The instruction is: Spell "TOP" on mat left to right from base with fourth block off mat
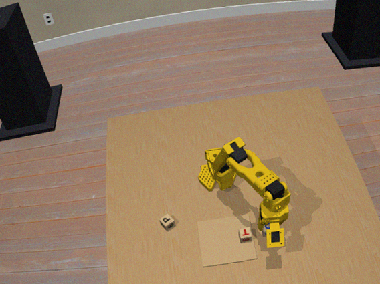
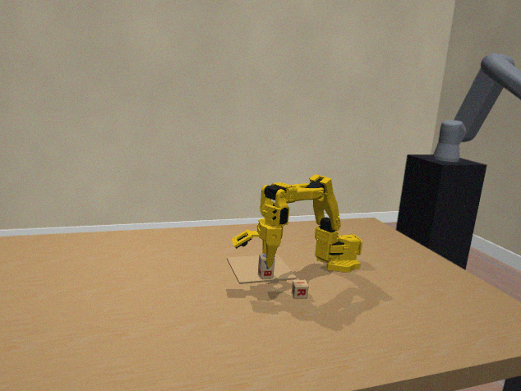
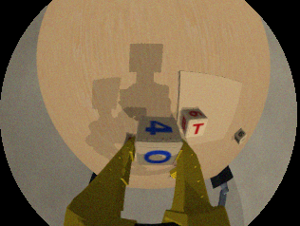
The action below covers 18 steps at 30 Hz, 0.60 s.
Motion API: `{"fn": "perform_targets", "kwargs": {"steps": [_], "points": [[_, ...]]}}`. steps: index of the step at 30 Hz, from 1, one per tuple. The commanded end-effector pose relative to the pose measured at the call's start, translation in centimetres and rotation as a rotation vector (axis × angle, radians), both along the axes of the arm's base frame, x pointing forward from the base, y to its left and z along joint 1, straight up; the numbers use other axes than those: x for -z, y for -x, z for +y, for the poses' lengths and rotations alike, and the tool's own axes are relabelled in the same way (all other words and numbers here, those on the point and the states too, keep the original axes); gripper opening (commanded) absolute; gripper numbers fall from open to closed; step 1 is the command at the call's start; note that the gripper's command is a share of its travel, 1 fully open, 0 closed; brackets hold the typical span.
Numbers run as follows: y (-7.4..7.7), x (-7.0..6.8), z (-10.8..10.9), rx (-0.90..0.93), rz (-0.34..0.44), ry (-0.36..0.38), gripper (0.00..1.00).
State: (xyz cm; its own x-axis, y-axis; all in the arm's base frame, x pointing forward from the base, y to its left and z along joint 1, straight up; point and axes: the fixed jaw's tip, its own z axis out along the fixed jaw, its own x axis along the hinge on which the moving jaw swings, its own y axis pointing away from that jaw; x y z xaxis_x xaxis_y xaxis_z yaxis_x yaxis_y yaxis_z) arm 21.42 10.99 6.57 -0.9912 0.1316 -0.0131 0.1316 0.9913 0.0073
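My gripper [image 1: 267, 229] is shut on the O block [image 3: 155, 146], a wooden cube with a blue O facing the wrist camera and a blue 4 on another face. In the top view only a corner of the O block [image 1: 265, 227] shows under the gripper, just past the right edge of the mat [image 1: 226, 240]. The T block [image 1: 245, 234], with a red T on top, lies on the mat near that edge, close beside the held block. The P block [image 1: 167, 222] lies on the table left of the mat. I see a fourth block.
The arm's yellow base [image 1: 220, 175] stands behind the mat. Two black pedestals [image 1: 12, 70] [image 1: 361, 18] stand on the floor beyond the table. In the exterior view the fourth block shows a red R side face [image 2: 300, 289].
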Motion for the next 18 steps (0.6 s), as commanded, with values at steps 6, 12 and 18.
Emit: {"fn": "perform_targets", "kwargs": {"steps": [6,12,18], "points": [[-0.8,-2.2,-1.4,-0.213,-0.114,-0.028,0.0],[-0.6,-2.1,-2.8,-0.4,-0.116,-0.008,0.0],[-0.4,-2.1,-3.8,-0.534,-0.115,0.007,0.0]]}}
